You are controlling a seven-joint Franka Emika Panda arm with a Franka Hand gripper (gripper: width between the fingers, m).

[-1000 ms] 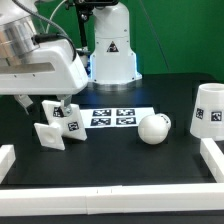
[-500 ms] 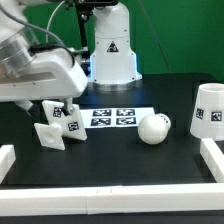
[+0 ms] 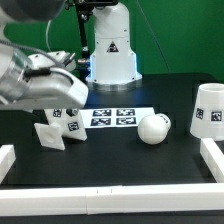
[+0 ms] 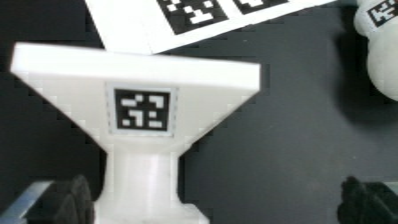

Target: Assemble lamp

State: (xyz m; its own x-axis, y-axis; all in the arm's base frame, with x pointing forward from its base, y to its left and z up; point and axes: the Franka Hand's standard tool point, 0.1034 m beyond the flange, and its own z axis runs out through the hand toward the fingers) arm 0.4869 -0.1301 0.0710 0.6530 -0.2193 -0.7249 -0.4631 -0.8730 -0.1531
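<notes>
The white lamp base [image 3: 55, 130] lies on the black table at the exterior view's left, tags showing. In the wrist view its wide tagged part [image 4: 143, 108] narrows to a stem that reaches between my fingers, close beside one finger [image 4: 63, 203]. My gripper [image 4: 217, 205] is open, jaws wide apart, just above the base and holding nothing. In the exterior view the arm [image 3: 40, 85] hides the fingers. The round bulb [image 3: 153, 128] lies mid-table and also shows in the wrist view [image 4: 379, 60]. The tapered shade [image 3: 208, 107] stands at the exterior view's right.
The marker board [image 3: 112, 117] lies between base and bulb and also shows in the wrist view [image 4: 187, 22]. White rails run along the front edge [image 3: 110, 192] and both sides. The robot's white pedestal [image 3: 110, 50] stands at the back.
The gripper has turned, at about the same height by the lamp base. Base, bulb and shade have not moved.
</notes>
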